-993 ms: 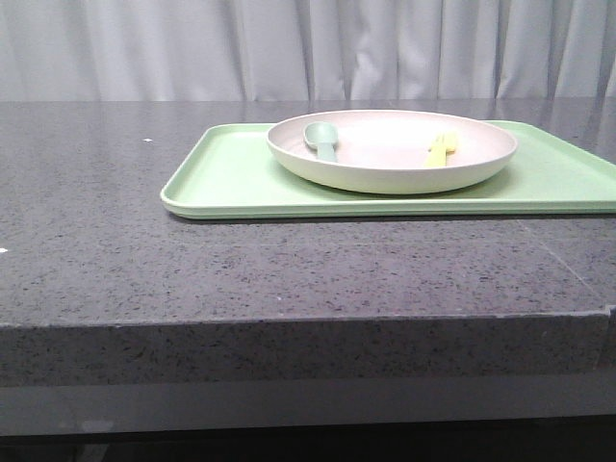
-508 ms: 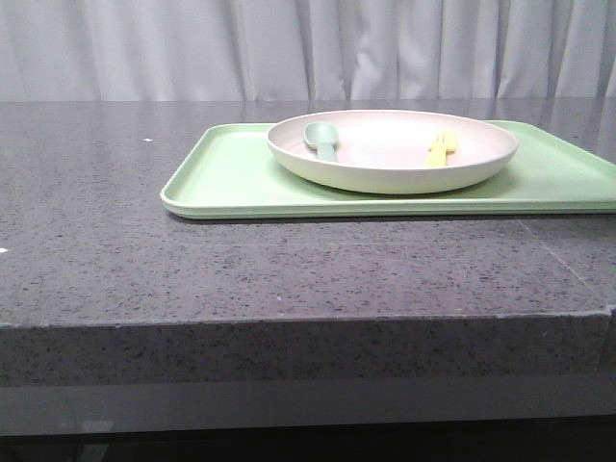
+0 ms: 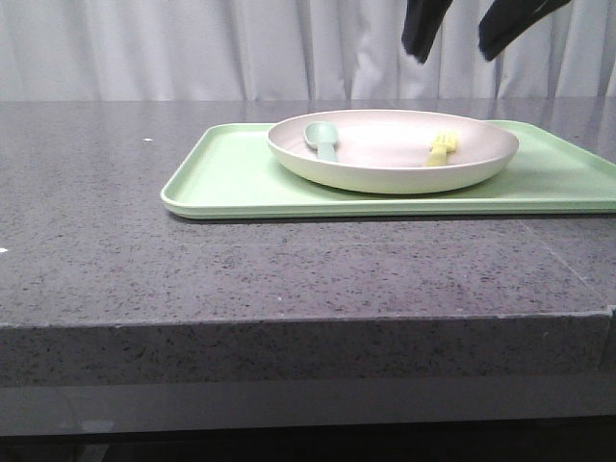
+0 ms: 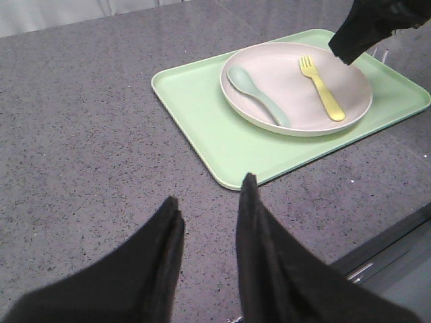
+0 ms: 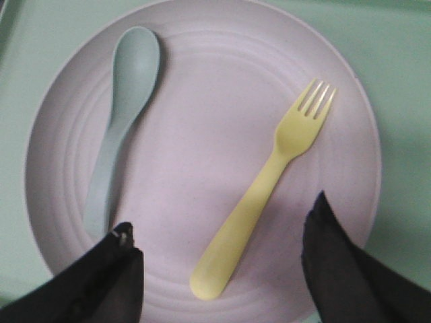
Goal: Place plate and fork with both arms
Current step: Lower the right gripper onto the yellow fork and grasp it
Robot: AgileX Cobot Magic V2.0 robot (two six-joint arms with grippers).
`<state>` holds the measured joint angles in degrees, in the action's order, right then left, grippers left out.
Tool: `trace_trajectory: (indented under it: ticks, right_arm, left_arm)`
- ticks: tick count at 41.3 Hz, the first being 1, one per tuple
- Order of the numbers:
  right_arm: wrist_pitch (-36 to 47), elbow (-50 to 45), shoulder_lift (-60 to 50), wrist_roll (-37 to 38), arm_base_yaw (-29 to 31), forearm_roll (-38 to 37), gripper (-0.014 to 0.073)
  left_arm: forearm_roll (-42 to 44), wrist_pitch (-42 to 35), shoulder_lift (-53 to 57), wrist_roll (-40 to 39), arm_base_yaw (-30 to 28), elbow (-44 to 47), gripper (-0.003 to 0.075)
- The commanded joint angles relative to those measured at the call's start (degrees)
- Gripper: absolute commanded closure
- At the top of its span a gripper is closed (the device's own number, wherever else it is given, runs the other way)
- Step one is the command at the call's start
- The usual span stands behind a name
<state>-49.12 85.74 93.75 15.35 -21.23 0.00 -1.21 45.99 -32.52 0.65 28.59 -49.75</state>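
The off-white plate (image 3: 385, 154) sits on a light-green tray (image 3: 231, 178) in the front view. The yellow fork (image 3: 441, 149) lies in the plate's right half; it also shows in the left wrist view (image 4: 322, 87) and the right wrist view (image 5: 262, 192). My right gripper (image 3: 452, 43) hangs open above the plate, straddling the fork's handle in its wrist view (image 5: 222, 232). My left gripper (image 4: 210, 192) is open and empty over the bare counter, short of the tray's near corner. The plate shows in both wrist views (image 4: 350, 81) (image 5: 202, 134).
A pale grey-green spoon (image 3: 322, 140) lies in the plate's left half, also in the wrist views (image 4: 259, 94) (image 5: 124, 101). The grey speckled counter (image 3: 192, 269) ends in a front edge. White curtains (image 3: 144, 48) hang behind.
My right gripper has come into the front view at the top, above the plate's right side. The plate, fork, spoon and tray have not moved.
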Motion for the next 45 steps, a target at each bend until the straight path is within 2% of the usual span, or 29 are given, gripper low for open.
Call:
trace_trajectory:
  ticks: [1, 6, 29, 45]
  right_arm:
    - [0.96, 3.4, 0.35, 3.54, 0.39, -3.94, 0.0088]
    - [0.78, 4.31, 2.96, 7.42, 1.1, -6.56, 0.0088]
    - [3.49, 4.31, 8.94, 9.02, 1.78, -6.31, 0.0094]
    - [3.31, 4.31, 10.24, 9.02, 1.63, -5.81, 0.0281]
  left_arm:
    - [0.04, -4.68, -0.2, -0.18, -0.09, -1.44, 0.0523]
    - [0.04, -4.71, -0.2, -0.18, -0.09, -1.16, 0.0523]
    - [0.04, -4.71, -0.43, -0.18, -0.09, -1.16, 0.0523]
    - [0.04, -4.71, -0.43, -0.18, -0.09, -1.16, 0.0523]
